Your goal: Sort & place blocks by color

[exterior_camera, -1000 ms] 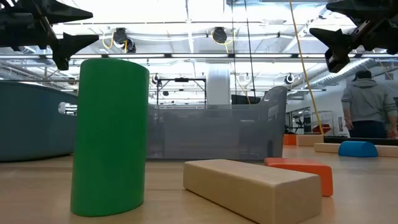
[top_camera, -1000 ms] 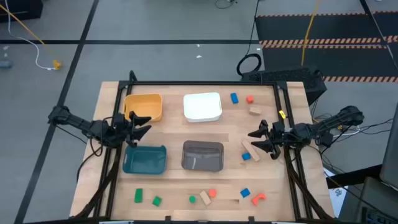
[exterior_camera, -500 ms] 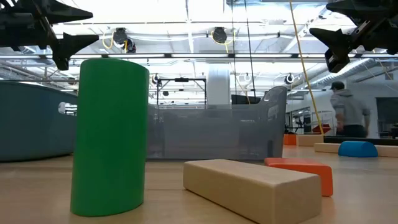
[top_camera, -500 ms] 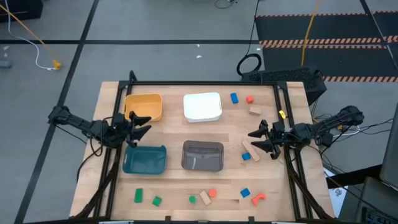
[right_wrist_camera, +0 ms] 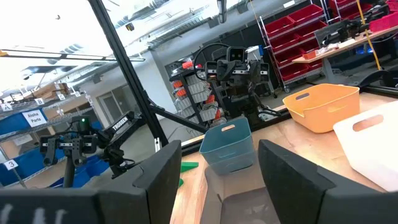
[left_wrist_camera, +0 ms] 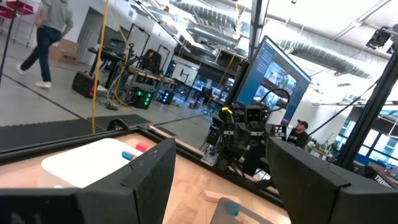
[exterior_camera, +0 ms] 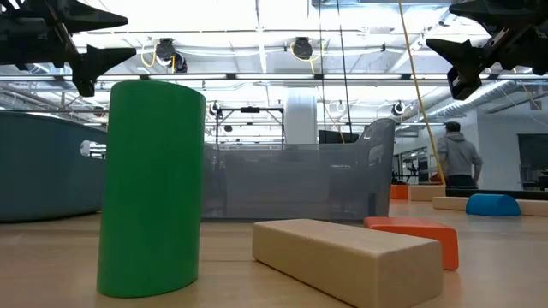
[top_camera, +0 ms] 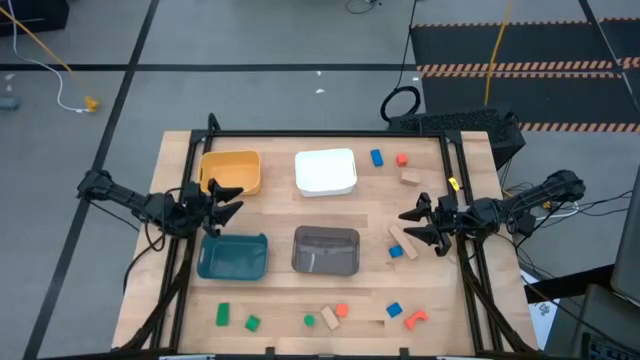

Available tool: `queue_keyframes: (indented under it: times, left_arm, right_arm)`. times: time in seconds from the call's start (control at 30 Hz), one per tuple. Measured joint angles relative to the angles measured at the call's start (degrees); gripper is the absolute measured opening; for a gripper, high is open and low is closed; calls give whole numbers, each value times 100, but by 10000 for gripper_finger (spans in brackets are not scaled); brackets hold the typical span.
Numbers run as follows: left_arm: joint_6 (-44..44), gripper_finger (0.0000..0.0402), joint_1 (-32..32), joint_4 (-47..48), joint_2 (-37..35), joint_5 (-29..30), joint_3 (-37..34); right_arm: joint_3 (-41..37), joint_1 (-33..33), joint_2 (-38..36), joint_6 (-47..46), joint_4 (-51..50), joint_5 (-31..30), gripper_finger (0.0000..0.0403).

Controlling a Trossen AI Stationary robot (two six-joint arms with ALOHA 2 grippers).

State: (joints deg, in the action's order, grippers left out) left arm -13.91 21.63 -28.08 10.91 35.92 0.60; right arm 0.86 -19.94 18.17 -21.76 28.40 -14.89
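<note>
A wooden worktop [top_camera: 280, 290] is seen from above, with two dark arms held over its left and right edges.

Along the near edge lies a loose row of blocks: two green blocks [top_camera: 222, 315] toward the left corner, then a small green cylinder [top_camera: 310, 320], a tan bar [top_camera: 328, 316] and a red-orange piece [top_camera: 342, 311] near the middle. Further toward the right corner a blue cube [top_camera: 394, 311] and a red-orange arch [top_camera: 415, 319] are found. In the low view the green cylinder [exterior_camera: 151, 188] is seen standing upright, with the tan bar [exterior_camera: 347, 255] lying flat beside it.

Behind that row a teal bin [top_camera: 233, 256] sits toward the left and a grey bin [top_camera: 326, 250] at the centre. To the right of the grey bin, a tan bar and a blue block [top_camera: 397, 251] lie close together.

The left gripper [top_camera: 226, 200] is held above the worktop between the teal bin and the yellow bin [top_camera: 231, 172], fingers spread wide and nothing held. The right gripper [top_camera: 412, 224] is held above the tan bar beside the grey bin, also spread wide and empty.

Toward the far edge the yellow bin and a white bin [top_camera: 326, 171] stand side by side. To the right of the white bin a blue block [top_camera: 377, 157], a red-orange block [top_camera: 401, 159] and a tan block [top_camera: 410, 177] are scattered.

A person [exterior_camera: 459, 158] is visible in the room beyond the worktop.
</note>
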Motion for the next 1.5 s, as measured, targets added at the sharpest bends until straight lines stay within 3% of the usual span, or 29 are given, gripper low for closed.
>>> queue_keyframes:
  times: [1.5]
  left_arm:
    - [194,251,-17,-48,-1,2,1]
  right_arm:
    - [1,0,1,0,0,1,208]
